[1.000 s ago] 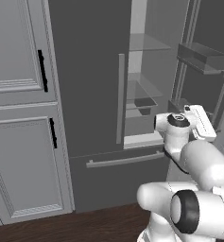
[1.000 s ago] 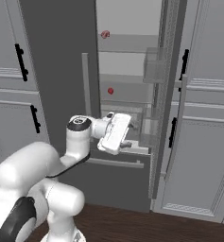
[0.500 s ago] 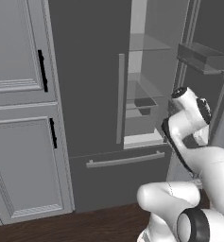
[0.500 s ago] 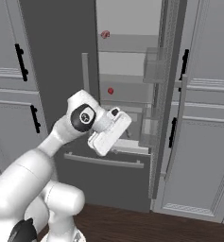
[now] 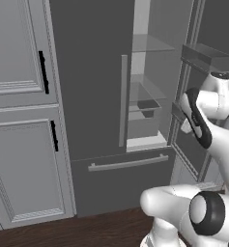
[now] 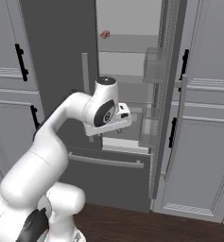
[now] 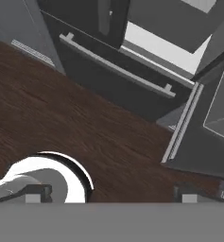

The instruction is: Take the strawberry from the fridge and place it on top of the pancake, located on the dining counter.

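In the right base view the fridge (image 6: 61, 71) fills the centre-left of the frame, its left door shut, its right door swung open; the strawberry (image 6: 105, 34) sits on a lower shelf, hidden behind the arm; the claw (image 6: 124, 118) hangs mid-frame before the open compartment, jaws wide and empty; the hand view looks down on the bottom drawer (image 7: 113, 71) and dark wood floor (image 7: 61, 123).

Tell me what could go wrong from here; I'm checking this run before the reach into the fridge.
1. The hand points down at the floor, so it must swing far up toward the strawberry and could clip the open door's shelves.
2. The strawberry is tiny, so the open hand may nudge it away.
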Motion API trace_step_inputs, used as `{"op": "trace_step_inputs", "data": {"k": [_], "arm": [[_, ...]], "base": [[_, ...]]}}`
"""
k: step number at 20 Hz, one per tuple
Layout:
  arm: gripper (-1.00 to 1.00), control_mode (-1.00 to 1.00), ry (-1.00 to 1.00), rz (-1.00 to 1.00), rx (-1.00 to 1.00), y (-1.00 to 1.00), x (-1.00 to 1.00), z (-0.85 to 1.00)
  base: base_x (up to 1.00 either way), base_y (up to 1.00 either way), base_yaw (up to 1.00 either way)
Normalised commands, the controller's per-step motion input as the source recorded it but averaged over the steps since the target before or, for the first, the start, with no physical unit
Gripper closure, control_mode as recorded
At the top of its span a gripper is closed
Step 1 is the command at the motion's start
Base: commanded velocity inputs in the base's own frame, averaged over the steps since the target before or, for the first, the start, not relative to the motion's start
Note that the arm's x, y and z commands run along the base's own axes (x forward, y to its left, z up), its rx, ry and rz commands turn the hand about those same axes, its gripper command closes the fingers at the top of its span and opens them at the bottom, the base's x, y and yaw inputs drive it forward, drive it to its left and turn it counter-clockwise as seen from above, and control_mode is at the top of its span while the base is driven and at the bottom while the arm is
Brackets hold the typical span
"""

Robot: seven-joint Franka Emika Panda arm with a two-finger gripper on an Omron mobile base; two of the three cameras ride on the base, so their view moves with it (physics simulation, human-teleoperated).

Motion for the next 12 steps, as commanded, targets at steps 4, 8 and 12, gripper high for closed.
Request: {"op": "trace_step_inputs", "data": {"k": [4, 8, 12], "arm": [[-1.0, -1.0, -0.51, -0.26, 0.07, 1.0, 0.0, 0.13], [-1.0, -1.0, -0.33, -0.31, -0.01, 1.0, 0.27, 0.4], [-1.0, -1.0, -0.07, -0.33, 0.02, 1.0, 0.71, 0.06]], "base": [[0.0, 0.0, 0.0], [0.0, 0.0, 0.0], [0.0, 0.0, 0.0]]}}
